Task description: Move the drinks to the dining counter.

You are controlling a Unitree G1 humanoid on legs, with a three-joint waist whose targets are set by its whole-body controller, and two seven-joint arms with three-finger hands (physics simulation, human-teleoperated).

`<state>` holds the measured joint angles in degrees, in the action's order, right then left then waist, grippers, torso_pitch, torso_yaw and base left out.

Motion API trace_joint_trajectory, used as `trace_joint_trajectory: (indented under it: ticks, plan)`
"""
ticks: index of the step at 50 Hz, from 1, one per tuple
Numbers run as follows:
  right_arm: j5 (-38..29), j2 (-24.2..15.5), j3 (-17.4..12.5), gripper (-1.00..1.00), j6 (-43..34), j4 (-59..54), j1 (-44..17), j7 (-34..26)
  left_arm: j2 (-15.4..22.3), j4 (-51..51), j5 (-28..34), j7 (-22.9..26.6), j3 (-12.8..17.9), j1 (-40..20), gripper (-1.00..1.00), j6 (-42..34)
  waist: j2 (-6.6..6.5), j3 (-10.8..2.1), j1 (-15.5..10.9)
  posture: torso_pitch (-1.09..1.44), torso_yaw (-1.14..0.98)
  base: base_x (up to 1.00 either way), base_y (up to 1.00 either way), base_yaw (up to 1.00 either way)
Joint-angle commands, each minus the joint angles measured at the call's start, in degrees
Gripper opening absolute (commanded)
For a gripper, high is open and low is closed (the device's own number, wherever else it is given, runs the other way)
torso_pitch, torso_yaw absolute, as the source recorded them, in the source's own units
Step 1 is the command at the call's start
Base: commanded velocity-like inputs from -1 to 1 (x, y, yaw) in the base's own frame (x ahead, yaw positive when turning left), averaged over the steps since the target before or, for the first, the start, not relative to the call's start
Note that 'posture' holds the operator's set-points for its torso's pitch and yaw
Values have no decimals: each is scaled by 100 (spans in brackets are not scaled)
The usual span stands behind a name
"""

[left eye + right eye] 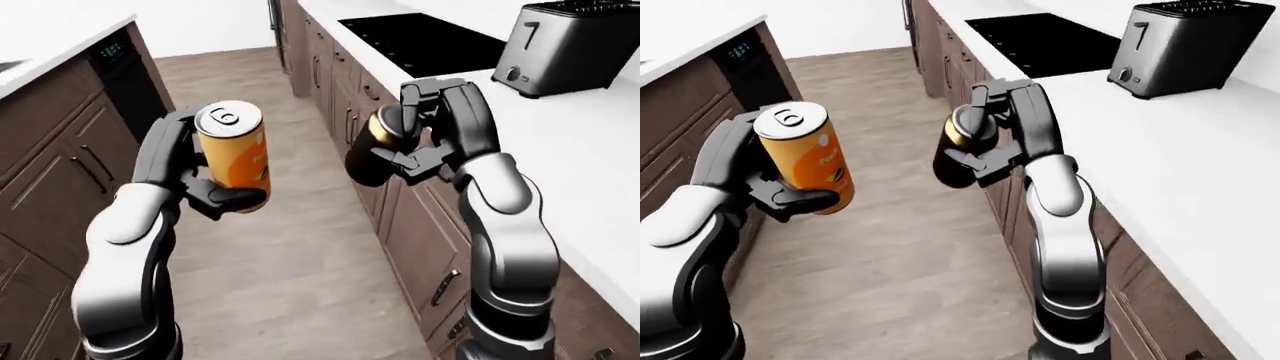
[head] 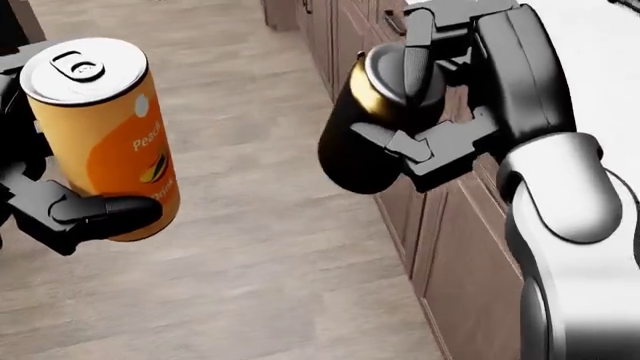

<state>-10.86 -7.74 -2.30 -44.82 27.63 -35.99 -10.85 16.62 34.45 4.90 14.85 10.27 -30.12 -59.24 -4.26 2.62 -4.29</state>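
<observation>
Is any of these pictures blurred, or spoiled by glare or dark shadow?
Left-eye view: sharp and evenly lit, with a soft shine on the toaster. Head view: the orange can is crisp, its print readable; the dark can in the right hand stays almost black, detail lost. Right-eye view: much the same, no blur.

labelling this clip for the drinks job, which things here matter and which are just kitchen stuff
Part of the job:
- orange peach drink can, held upright in the left robot hand
- dark gold-rimmed can, held tilted in the right robot hand

Just there:
- silver toaster
- black cooktop
- white counter
- brown cabinets
</observation>
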Motion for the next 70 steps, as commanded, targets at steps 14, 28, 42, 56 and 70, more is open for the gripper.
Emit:
trace_joint_trajectory:
  ticks: [14, 28, 42, 56, 70]
  plan:
    - [22, -62, -89, -100, 234, 309, -185, 53, 12, 239, 99, -42, 29, -155, -100, 331, 830, -145, 203, 0, 0, 7, 0, 100]
    - [10, -64, -101, -100, 255, 350, -112, 43, -14, 249, 154, 4, 27, -141, -100, 358, 61, -76, 214, 0, 0, 7, 0, 100]
    - [-86, -51, -38, -100, 171, 367, -190, 10, -20, 281, 139, 39, 102, -86, -100, 410, 894, -124, 310, 0, 0, 7, 0, 100]
    - [-79, -13, -90, -100, 344, 303, -81, 21, 0, 301, 180, 35, 11, -112, -100, 367, 44, -196, 208, 0, 0, 8, 0, 100]
    - [-37, -46, -71, -100, 328, 238, -208, 29, -5, 294, 220, 81, 23, -190, -100, 325, 941, -14, 242, 0, 0, 19, 0, 100]
